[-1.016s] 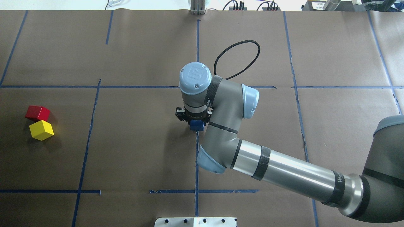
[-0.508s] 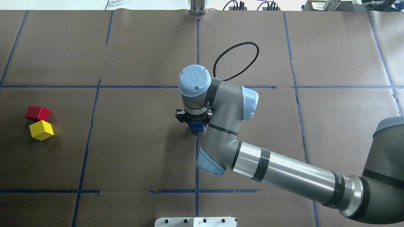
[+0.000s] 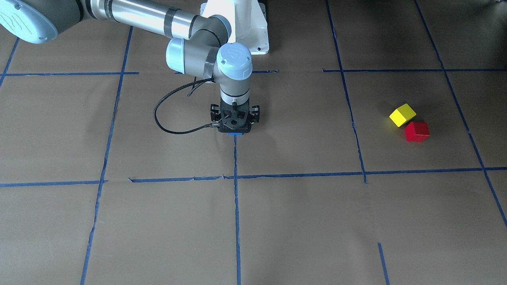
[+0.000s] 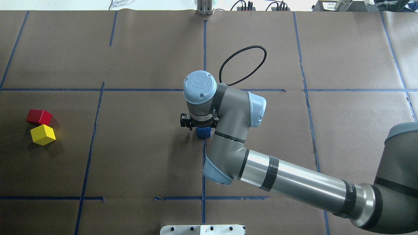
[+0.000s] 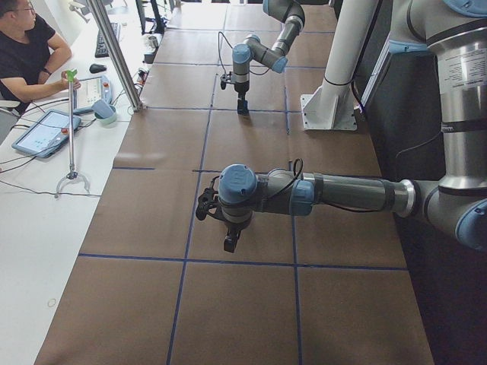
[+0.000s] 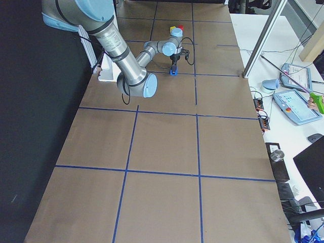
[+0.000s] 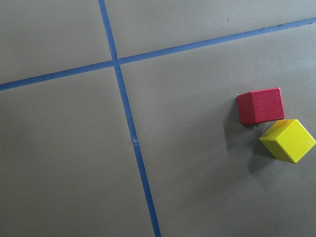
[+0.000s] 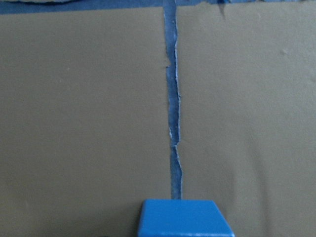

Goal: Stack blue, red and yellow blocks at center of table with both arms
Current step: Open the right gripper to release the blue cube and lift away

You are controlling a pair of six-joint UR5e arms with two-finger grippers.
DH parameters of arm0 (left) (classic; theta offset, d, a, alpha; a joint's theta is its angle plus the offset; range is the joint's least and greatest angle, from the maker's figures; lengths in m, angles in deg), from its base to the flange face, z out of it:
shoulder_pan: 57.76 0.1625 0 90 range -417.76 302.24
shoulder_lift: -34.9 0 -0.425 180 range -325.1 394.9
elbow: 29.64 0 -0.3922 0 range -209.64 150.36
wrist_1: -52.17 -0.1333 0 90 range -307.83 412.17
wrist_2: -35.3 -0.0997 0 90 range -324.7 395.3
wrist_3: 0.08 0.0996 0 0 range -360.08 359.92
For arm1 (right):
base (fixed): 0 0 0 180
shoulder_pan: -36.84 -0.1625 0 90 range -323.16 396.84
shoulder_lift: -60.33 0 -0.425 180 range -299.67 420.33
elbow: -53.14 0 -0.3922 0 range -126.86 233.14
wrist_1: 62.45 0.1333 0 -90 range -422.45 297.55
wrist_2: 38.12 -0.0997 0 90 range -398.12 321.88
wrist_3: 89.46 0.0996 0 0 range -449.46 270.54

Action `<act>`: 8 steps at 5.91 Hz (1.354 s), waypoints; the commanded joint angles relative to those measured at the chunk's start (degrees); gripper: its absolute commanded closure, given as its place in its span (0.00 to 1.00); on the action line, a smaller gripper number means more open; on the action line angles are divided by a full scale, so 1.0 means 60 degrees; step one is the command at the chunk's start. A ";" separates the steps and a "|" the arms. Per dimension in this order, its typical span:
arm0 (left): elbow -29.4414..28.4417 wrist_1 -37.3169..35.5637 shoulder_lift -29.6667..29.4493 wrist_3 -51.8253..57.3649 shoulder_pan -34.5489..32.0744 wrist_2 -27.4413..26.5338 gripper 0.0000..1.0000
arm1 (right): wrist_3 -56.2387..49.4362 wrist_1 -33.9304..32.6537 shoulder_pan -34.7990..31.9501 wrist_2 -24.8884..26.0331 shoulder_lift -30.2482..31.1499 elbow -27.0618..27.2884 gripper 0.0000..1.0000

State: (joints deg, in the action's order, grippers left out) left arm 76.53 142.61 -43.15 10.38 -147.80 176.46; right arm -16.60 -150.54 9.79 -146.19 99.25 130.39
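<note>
The pale blue cap (image 4: 200,83) on the right arm (image 4: 300,178) bore an embossed "UR" logo, readable from overhead and, tilted, in the front-facing view. White brand lettering ran along the dark collar (image 4: 350,190) near that arm's elbow. Only its first letters, perhaps "Un", could be made out, and the rest was turned away. A black band (image 4: 218,98) under the cap carried tiny white print, too small to read. In the left side view, a white label (image 5: 463,68) on the left arm (image 5: 342,195) held several lines of text, also too small to read.
</note>
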 commanded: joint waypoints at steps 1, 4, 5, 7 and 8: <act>-0.0013 0.0000 -0.0044 -0.0043 0.0036 0.0014 0.00 | -0.0102 -0.0068 -0.0251 -0.0136 0.0104 0.0627 0.00; -0.0056 0.0697 -0.1170 -0.2346 0.1919 0.0001 0.00 | -0.0117 -0.0084 -0.1756 -0.1479 0.3361 0.5030 0.00; -0.0260 0.1327 -0.1245 -0.3387 0.2738 -0.0624 0.00 | -0.0234 -0.0069 -0.2125 -0.1775 0.4039 0.5592 0.00; -0.0552 0.2718 -0.1304 -0.7030 0.4291 -0.1507 0.00 | -0.0542 -0.0010 -0.2143 -0.1691 0.4513 0.5789 0.00; -0.1034 0.3058 -0.1623 -0.7306 0.4720 -0.2103 0.00 | -0.0557 0.0004 -0.2099 -0.1676 0.4688 0.5774 0.00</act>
State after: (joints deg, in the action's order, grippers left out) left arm 72.70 158.45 -51.51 -29.57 -122.63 166.81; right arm -19.76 -150.60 -2.94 -156.41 126.33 164.99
